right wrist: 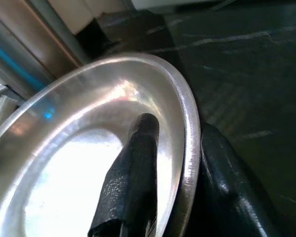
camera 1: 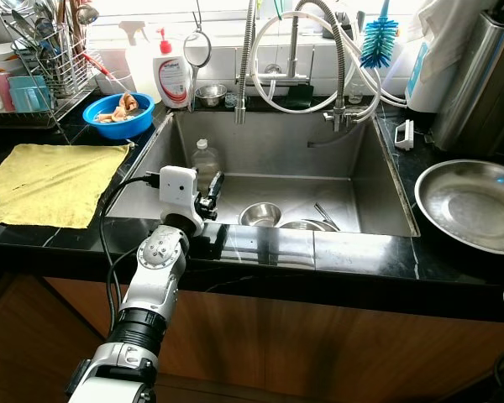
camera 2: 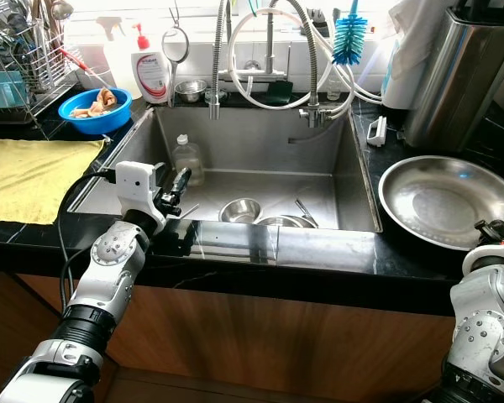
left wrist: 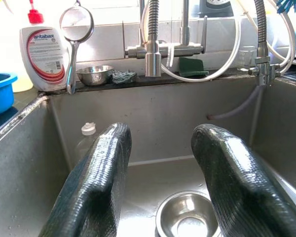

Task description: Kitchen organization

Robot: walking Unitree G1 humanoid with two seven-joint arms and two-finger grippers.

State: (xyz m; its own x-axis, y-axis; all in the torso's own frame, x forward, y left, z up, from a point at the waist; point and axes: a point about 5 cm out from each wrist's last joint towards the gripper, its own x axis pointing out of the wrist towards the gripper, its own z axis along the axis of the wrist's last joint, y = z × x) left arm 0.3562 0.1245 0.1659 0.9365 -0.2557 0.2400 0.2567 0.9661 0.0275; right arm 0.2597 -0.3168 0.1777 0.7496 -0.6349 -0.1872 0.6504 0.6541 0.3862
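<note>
My left gripper (camera 1: 212, 189) hangs over the near-left edge of the steel sink (camera 1: 277, 143), open, with nothing between its fingers (left wrist: 101, 168). Below it in the basin lie a small steel bowl (left wrist: 187, 224) and a second steel dish (camera 1: 307, 225). A clear plastic bottle (camera 1: 205, 161) stands against the sink's left wall. On the right counter rests a wide steel pan (camera 2: 441, 197). My right gripper (right wrist: 180, 131) is open around the pan's near rim, one finger inside and one outside.
A yellow cloth (camera 1: 55, 180) covers the left counter, with a blue bowl of food (camera 1: 118, 113), a soap bottle (camera 1: 172, 75) and a dish rack (camera 1: 42, 67) behind it. The faucet and hoses (camera 1: 294, 50) rise behind the sink. A tall steel container (camera 1: 479, 75) stands at the far right.
</note>
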